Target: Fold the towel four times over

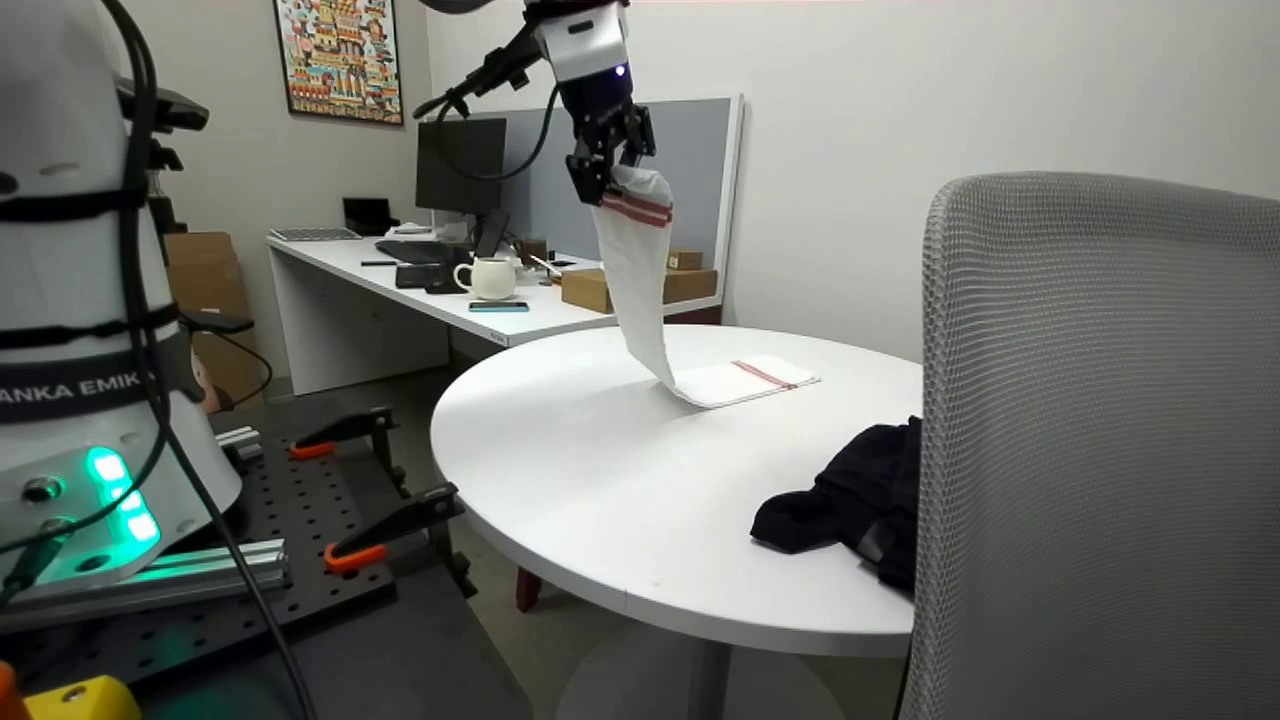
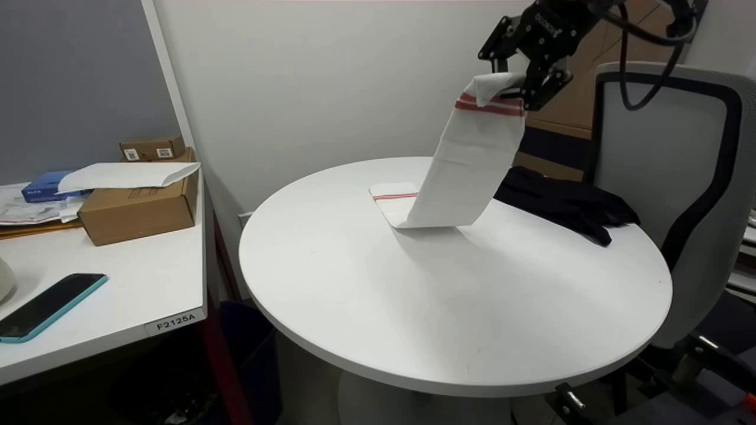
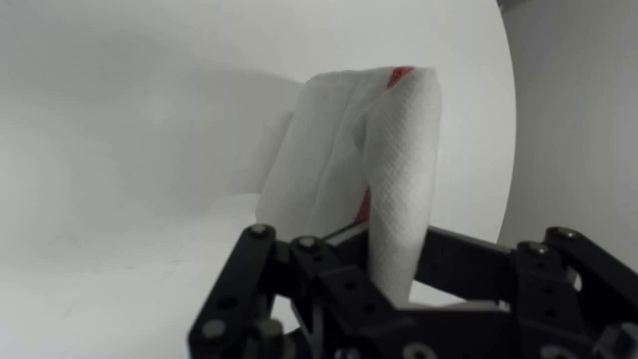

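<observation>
Tool [image 3: 396,254] has one end of the white, red-striped towel [image 2: 466,159] clamped, held up over the round surface [image 2: 354,295]. It's bunched in the grip, tip flopping over. Below that it hangs as a slanted strip, bends where it meets the surface, and the other striped end lies flat there, closer to the edge by the wall [image 2: 331,88] than to the opposite edge. Black cloth heap [image 1: 855,490] sits on the same surface near the edge beside the gray mesh office chair [image 1: 1100,430], apart from the towel.
</observation>
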You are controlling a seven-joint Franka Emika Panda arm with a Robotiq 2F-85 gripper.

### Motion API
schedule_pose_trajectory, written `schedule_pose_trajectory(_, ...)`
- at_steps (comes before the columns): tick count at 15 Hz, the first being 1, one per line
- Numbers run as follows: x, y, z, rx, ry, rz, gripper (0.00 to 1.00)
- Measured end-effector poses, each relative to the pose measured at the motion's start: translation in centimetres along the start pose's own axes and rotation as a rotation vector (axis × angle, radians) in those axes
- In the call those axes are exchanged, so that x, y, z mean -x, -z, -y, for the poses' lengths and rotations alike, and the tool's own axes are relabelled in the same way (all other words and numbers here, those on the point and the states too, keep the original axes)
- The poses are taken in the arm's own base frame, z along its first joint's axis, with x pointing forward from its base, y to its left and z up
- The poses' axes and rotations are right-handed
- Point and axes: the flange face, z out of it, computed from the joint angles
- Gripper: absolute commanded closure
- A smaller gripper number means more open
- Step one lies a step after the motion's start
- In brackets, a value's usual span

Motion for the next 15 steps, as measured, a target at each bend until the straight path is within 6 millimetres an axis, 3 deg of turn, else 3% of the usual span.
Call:
schedule_pose_trajectory(12,5.6,9.1,3.6,-0.156,0.14,0.011,1.0)
schedule_pose_trajectory(15,6.2,10.4,3.9,-0.161,0.14,0.005,1.0)
